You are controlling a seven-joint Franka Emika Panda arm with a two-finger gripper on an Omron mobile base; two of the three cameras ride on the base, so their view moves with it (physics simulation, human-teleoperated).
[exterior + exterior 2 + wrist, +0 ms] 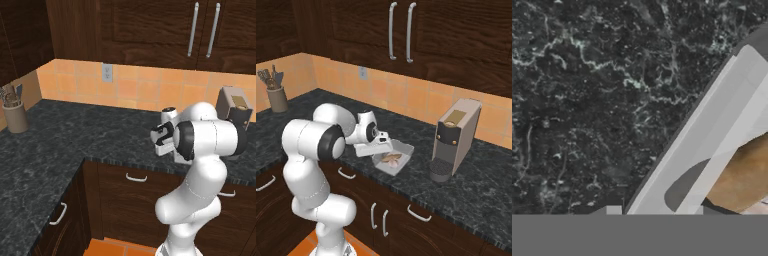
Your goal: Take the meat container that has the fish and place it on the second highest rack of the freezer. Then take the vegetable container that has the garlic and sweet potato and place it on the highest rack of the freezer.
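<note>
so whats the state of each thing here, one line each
gripper: down at the near wall of the container, jaws hidden by the hand, cannot tell if open or shut
vegetable container: upright on the counter, not lifted
sweet potato: lying inside the container
upper cabinet doors: closed
coffee machine: upright, nothing under its spout
utensil holder: upright, utensils standing in it

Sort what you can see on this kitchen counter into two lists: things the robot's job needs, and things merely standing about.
Job:
- shallow grey tray holding a brown-orange tuber
- robot's pincer, low over that tray's near rim

Standing about:
- grey coffee machine
- brown utensil pot
- white wall socket
- dark marbled counter
</note>
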